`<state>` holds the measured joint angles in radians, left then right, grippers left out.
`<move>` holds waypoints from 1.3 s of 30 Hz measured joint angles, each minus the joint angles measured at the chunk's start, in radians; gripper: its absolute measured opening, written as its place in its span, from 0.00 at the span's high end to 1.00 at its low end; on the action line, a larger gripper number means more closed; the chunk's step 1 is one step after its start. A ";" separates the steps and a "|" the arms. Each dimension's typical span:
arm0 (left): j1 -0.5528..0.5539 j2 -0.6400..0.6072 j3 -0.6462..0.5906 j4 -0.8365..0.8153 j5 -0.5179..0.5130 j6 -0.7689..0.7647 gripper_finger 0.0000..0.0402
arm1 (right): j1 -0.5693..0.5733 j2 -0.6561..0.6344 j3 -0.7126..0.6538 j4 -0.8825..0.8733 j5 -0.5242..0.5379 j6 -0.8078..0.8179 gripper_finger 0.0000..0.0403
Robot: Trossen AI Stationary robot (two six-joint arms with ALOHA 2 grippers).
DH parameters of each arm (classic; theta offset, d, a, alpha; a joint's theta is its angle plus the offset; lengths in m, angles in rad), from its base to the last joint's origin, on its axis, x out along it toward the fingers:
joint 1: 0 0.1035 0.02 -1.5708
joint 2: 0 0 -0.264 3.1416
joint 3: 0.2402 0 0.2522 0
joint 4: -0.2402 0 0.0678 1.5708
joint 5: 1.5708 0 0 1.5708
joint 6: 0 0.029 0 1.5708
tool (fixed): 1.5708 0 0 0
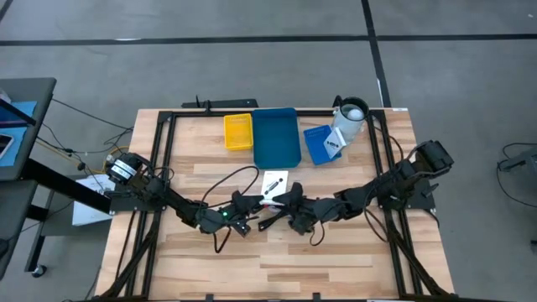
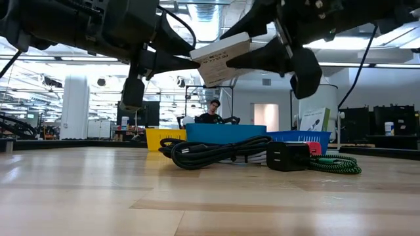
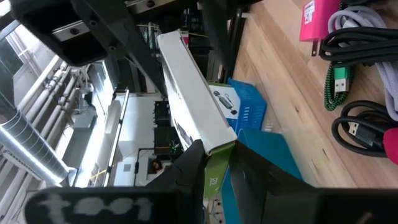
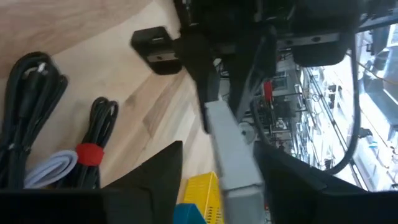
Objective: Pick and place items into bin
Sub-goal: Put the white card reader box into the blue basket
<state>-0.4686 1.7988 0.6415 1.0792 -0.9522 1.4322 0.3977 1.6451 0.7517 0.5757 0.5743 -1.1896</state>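
Note:
A white card package (image 2: 223,56) with a green side hangs in the air over the table's middle, seen from above as the package (image 1: 275,182). My left gripper (image 3: 214,155) comes in from the table's left and is shut on it. My right gripper (image 4: 227,174) comes in from the right and is open, with one finger on each side of the package's other end (image 4: 233,155); a gap shows beside it. On the table below lie a black cable coil (image 2: 210,152), a black adapter (image 2: 287,156) and a green braided cable (image 2: 335,164). My left gripper pinches one end of the white package (image 3: 214,140) between its two fingers, across the package's thin sides. The fingers lie about level, coming from the table's left. The package sticks out past them toward the right arm, almost level and clear of the table.
At the table's far side stand a yellow bin (image 1: 238,132), a larger blue bin (image 1: 276,138) and a small blue basket (image 1: 317,144) beside a white cup (image 1: 350,117). A pink plug (image 3: 317,22) and a grey cable (image 3: 360,18) lie among the cables. A person sits beyond the table (image 2: 213,111).

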 joint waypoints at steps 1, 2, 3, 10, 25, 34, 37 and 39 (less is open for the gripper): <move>0.000 0.000 0.000 0.000 0.001 0.000 0.88 | 0.000 0.000 0.001 0.001 0.000 0.000 0.56; 0.000 0.000 0.000 -0.001 0.001 0.000 0.88 | 0.000 -0.001 0.001 0.000 0.003 0.000 0.59; 0.000 0.000 0.000 -0.001 0.001 0.000 0.88 | 0.000 -0.006 0.001 -0.005 0.010 0.000 0.62; 0.000 0.001 0.000 -0.005 -0.001 -0.004 0.88 | 0.000 -0.017 0.000 -0.004 0.033 -0.015 0.78; 0.000 0.000 0.000 -0.005 -0.003 -0.005 0.85 | 0.000 -0.016 -0.001 0.001 0.055 -0.015 0.87; 0.000 0.000 0.000 -0.010 -0.009 0.006 0.73 | 0.000 -0.016 -0.001 0.003 0.064 0.002 0.88; 0.000 0.000 0.000 -0.017 -0.010 0.017 0.68 | 0.000 -0.016 -0.001 0.003 0.064 0.011 0.88; 0.000 0.000 0.000 -0.021 -0.016 0.016 0.66 | 0.000 -0.016 -0.001 0.004 0.064 0.012 0.88</move>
<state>-0.4687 1.7992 0.6415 1.0577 -0.9682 1.4487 0.3973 1.6287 0.7506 0.5797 0.6385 -1.1778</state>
